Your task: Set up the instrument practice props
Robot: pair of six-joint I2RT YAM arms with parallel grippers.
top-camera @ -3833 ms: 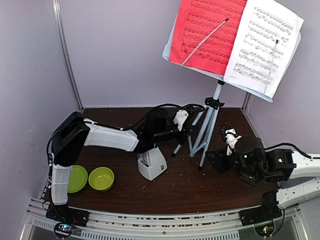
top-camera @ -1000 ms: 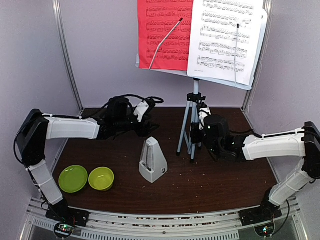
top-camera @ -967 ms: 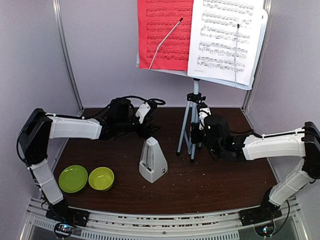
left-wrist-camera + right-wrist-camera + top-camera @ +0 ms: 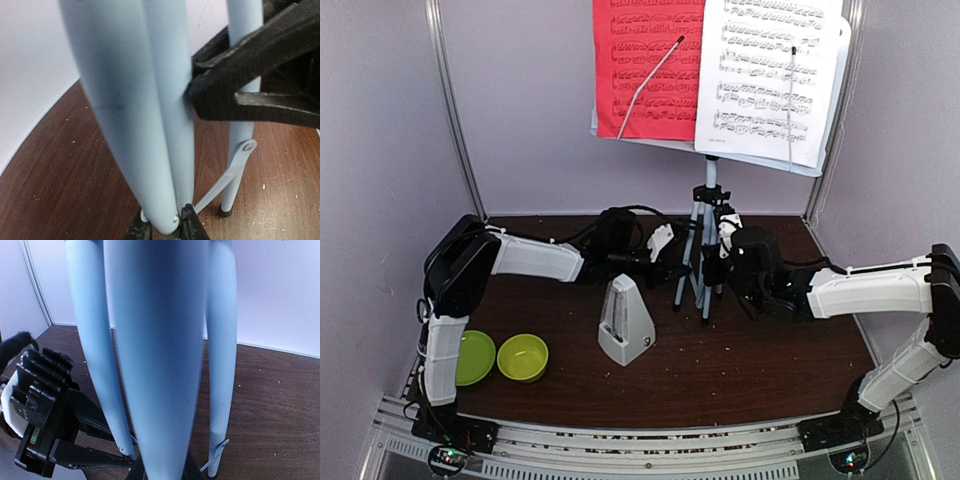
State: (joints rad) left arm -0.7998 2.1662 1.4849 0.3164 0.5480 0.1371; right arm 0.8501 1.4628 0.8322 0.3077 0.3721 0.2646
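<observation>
The worktop (image 4: 760,360) carries all the props. The music stand (image 4: 711,172) is at far centre, upright on its tripod, long axis vertical. Its perforated desk is at the top, leaning back and facing the near side. On the desk the red music sheet (image 4: 650,65) lies left and the white music sheet (image 4: 770,75) right, side by side, each crossed by a thin wire retainer. Both arms reach in low at the tripod. The left gripper (image 4: 166,231) has its jaws clenched round one pale leg at its brace joint, as the left wrist view shows. The right gripper (image 4: 162,472) has its jaws clenched on another leg just beside it, coming from the right. The metronome (image 4: 625,322) stands on the near-left of the tripod, apart from it, apex up and front face turned roughly to the near side. No gripper touches it. The two lime-green bowls (image 4: 522,357) sit at near left, side by side. Judgement: the set-up is largely done, with the stand erect, the sheets mounted and the metronome placed. The legs look closely gathered. What is left appears to be settling or spreading the tripod, then releasing both grips and withdrawing.
</observation>
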